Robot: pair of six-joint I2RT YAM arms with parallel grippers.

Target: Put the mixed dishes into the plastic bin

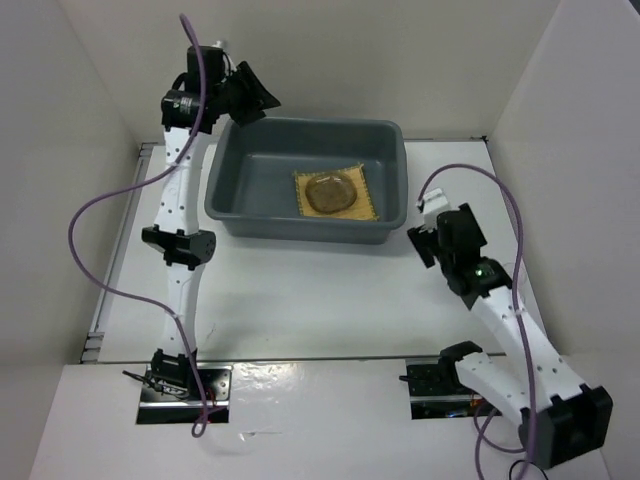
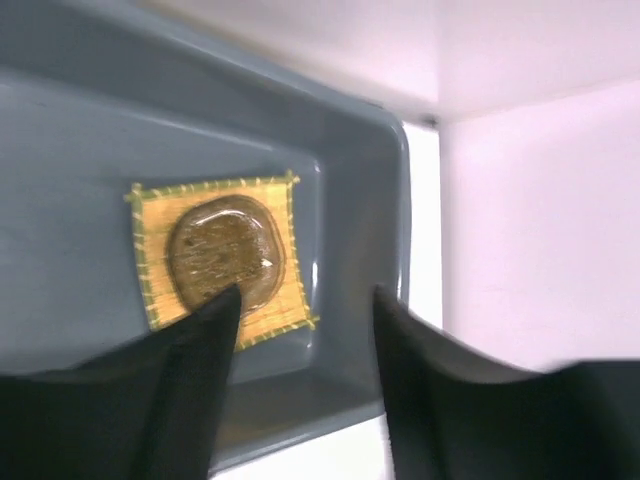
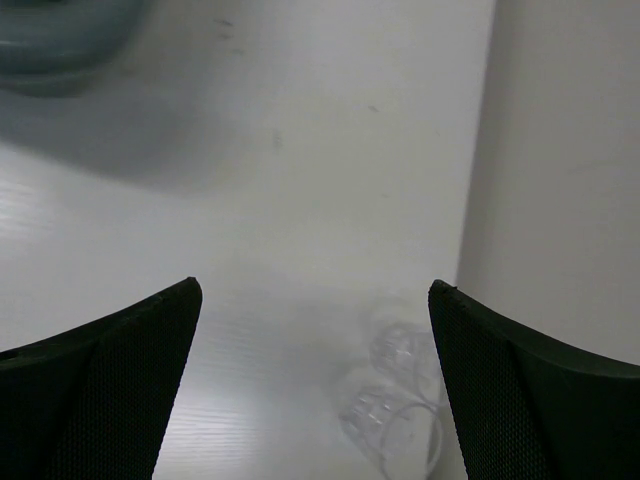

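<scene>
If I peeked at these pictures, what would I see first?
You'd spot the big grey bin at the back of the white table. A yellow woven mat lies flat inside it, with a clear dish on top. The left hand hangs open above the bin, holding nothing. Near the open right hand, a small clear cup sits on the table.
</scene>
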